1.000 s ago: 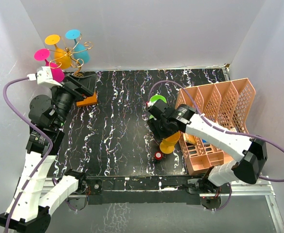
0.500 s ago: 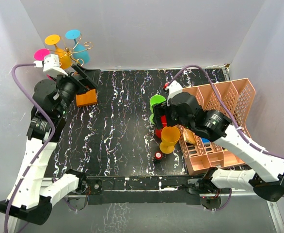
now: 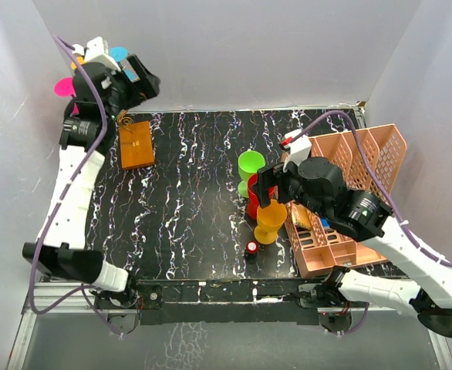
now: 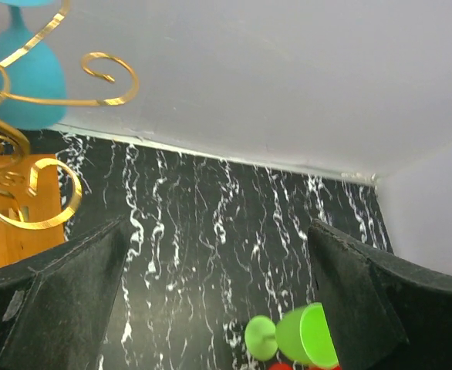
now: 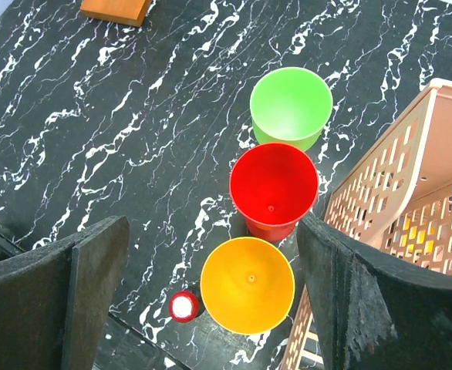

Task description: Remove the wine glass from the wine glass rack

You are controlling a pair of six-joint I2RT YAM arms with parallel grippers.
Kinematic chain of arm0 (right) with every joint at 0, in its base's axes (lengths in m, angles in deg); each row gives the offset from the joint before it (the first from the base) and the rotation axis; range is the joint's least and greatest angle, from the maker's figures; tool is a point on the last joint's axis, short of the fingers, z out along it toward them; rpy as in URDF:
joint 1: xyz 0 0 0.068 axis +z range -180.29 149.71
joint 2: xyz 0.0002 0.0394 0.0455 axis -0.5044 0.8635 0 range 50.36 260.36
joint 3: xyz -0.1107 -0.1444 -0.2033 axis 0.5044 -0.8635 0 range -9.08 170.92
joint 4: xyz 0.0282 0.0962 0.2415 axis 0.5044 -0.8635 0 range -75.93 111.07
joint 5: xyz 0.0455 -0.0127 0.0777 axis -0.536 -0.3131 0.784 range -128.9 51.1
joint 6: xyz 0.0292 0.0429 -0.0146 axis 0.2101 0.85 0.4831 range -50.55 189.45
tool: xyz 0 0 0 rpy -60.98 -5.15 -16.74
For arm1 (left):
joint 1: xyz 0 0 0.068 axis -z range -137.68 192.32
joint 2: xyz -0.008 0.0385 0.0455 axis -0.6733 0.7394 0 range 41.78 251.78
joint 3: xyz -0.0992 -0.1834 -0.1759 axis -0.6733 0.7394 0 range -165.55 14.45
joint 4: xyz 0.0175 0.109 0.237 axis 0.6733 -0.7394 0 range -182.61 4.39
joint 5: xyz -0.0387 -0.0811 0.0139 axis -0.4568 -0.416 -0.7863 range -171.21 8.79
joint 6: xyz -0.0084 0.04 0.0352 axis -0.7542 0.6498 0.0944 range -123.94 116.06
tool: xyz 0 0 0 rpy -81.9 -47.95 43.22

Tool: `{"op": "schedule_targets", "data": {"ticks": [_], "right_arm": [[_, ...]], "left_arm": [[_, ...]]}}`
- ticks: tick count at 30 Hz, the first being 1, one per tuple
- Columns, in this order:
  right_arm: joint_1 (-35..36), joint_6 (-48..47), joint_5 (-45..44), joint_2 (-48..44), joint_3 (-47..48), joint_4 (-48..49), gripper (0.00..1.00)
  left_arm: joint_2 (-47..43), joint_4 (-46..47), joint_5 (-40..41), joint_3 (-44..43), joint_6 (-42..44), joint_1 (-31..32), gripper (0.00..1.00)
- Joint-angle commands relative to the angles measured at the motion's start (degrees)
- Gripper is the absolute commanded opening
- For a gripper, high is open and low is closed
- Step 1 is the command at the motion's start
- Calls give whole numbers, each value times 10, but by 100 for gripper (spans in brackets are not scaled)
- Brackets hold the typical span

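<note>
R gripper (image 5: 222,287), jaws now apart, has left red wine glass (image 5: 247,284) standing; L gripper (image 4: 218,297), jaws apart, now up at wine glass rack (image 3: 136,144), prob. for another.

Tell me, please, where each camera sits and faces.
Top external: above and behind, looking down at the table; both arms show.
Left wrist: up by the wine glass rack, facing the back wall; open left gripper shows.
Right wrist: looking down on the green glass, red glass, orange glass; open right gripper shows.
Shared: both wrist views show the green glass.
</note>
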Motion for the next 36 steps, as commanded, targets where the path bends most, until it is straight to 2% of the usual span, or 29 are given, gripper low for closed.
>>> {"op": "schedule_targets", "data": {"ticks": [1, 3, 10, 15, 18, 22, 26, 28, 36], "right_arm": [[-2, -15, -5, -26, -16, 59, 99], [-3, -21, -6, -31, -21, 64, 99], [-2, -40, -20, -44, -34, 75, 99], [-3, -55, -27, -66, -49, 94, 99], [-2, -65, -36, -76, -50, 98, 99], [-3, -75, -45, -82, -51, 101, 99], [-3, -78, -44, -85, -56, 107, 99], [-2, -79, -45, -85, -56, 108, 99], [-2, -76, -43, -88, -60, 108, 99]], "left_arm": [[43, 17, -131, -55, -76, -120, 97], [57, 46, -165, -61, -101, -160, 97], [87, 67, -164, -80, -150, -272, 97], [96, 66, -119, -65, -181, -328, 96], [102, 79, -78, -56, -187, -340, 94], [127, 73, -46, -73, -202, -344, 85], [149, 56, -14, -74, -244, -344, 76], [153, 53, 7, -70, -270, -344, 75], [194, 49, 29, -85, -312, -344, 64]]}}
